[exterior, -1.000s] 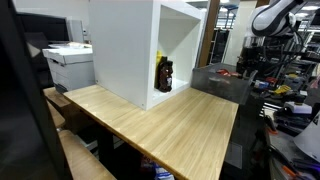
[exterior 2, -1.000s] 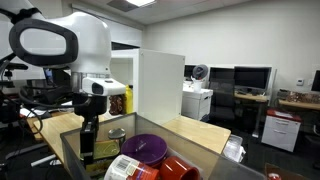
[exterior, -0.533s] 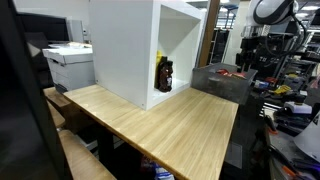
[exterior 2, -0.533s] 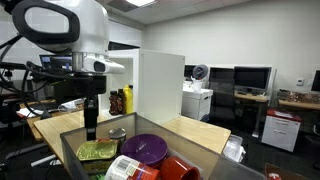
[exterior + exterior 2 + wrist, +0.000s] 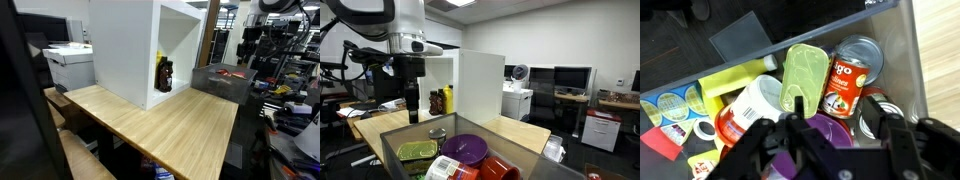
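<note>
fingers (image 5: 890, 128): dark, spread partway along the bottom edge of the wrist view, with nothing pinched between them.
gripper (image 5: 826, 124): hangs clear above the bin's contents. In an exterior view (image 5: 412, 112) it points straight down at left of centre, above the bin's far corner.
green tin (image 5: 803, 78): lies flat in the bin, lid up, at the centre of the wrist view and above the fingers in the frame. It also shows at the lower left of an exterior view (image 5: 417, 150).
purple bowl (image 5: 805, 138): directly under the gripper, partly hidden by the finger links.
red can (image 5: 852, 82): just beside the tin's right edge, lying on its side.
white can (image 5: 745, 112): red-labelled, lower left of the tin and close against it.
yellow packet (image 5: 728, 84): left of the tin.
bin (image 5: 912, 55): its grey wall runs down the right of the wrist view.
wooden table (image 5: 170, 125): carries the bin, and fills the lower middle of the frame.
white cabinet (image 5: 125, 45): stands on the table behind the bin, open-fronted.
brown bottle (image 5: 164, 73): stands inside the cabinet's opening.
white box (image 5: 70, 62): at the left edge, behind the table.
</note>
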You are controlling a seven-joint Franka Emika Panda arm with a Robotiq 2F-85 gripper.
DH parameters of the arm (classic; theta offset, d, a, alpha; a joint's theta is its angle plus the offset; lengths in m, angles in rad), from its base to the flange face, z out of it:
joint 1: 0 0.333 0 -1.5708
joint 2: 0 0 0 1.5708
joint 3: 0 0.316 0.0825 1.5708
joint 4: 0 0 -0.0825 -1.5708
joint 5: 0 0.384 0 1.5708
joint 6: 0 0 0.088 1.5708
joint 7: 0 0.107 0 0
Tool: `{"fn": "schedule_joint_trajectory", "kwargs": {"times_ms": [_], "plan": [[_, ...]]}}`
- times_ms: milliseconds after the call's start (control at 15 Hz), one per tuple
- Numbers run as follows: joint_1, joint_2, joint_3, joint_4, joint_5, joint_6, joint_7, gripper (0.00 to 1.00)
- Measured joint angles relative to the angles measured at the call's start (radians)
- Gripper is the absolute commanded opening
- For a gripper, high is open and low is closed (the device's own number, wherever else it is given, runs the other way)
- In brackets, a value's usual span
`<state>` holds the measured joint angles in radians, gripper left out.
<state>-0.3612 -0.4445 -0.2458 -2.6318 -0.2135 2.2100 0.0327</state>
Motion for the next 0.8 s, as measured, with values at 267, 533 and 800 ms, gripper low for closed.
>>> {"fn": "schedule_joint_trajectory", "kwargs": {"times_ms": [267, 533, 800], "plan": [[-0.003, 0.000, -0.029, -0.002, 0.001, -0.001, 0.000, 1.00], [-0.005, 0.005, -0.075, -0.016, 0.009, 0.006, 0.000, 1.00], [-0.005, 0.015, -0.110, -0.054, 0.020, 0.042, -0.001, 1.00]]}}
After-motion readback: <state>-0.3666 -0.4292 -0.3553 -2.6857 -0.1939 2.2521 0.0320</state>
